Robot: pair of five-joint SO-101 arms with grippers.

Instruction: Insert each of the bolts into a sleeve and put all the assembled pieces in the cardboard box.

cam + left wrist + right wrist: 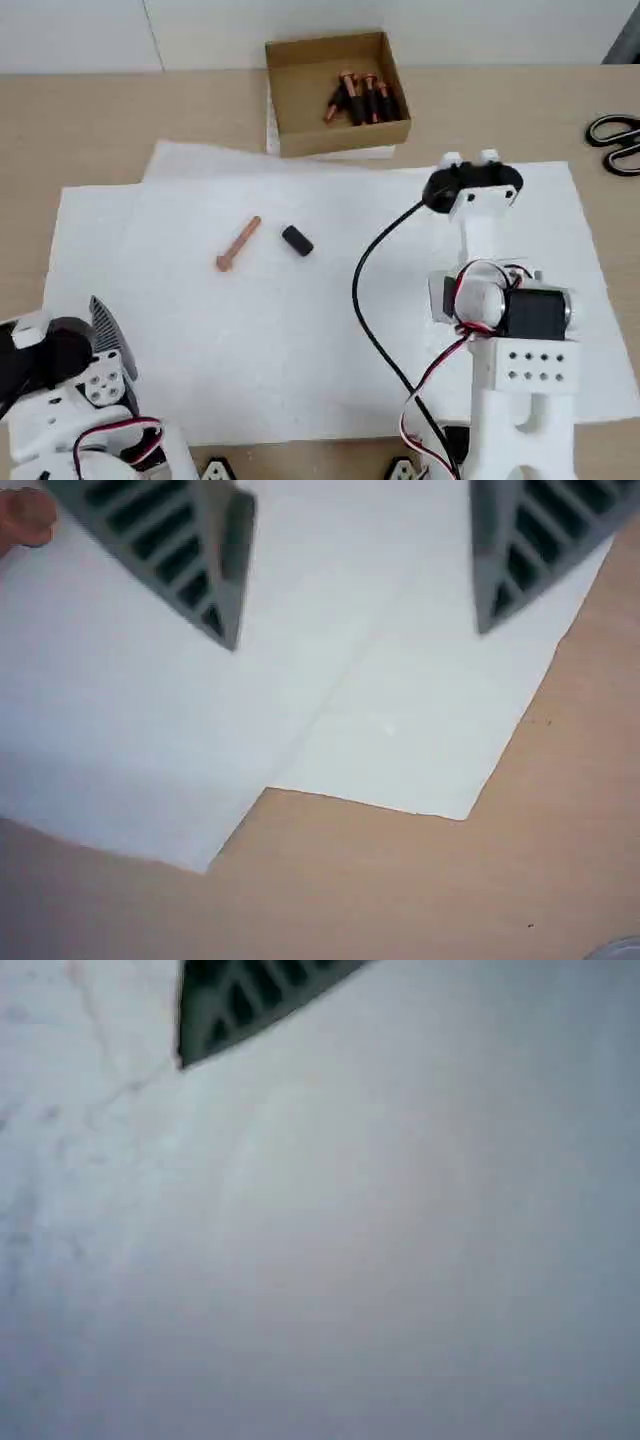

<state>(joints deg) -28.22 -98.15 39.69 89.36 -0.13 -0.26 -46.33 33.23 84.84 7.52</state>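
The one loose bolt (238, 243) is lying on the white paper (200, 340), toward 10 o'clock from the middle of the counter (80, 110), with its head pointing to 7 o'clock. The black sleeve (296, 240) is lying just beside it on its 3 o'clock side, not touching it. The cardboard box (345, 137) is sitting at 12 o'clock and is already holding several assembled pieces (358, 98).

The left pincer (355, 630) is released and spread wide, hanging over the paper edge at 7 o'clock. For the right pincer (230, 1010), low over the paper at 3 o'clock, I cannot tell if it is released or clenched.

I am thinking of these risks:
- The bolt is round and could roll away when pinched off-centre.
- The small sleeve could be pushed aside or tip instead of being gripped.
- The loose paper could slide or wrinkle under a low pincer.
- The black cable (358, 290) of the right arm could sweep the sleeve.
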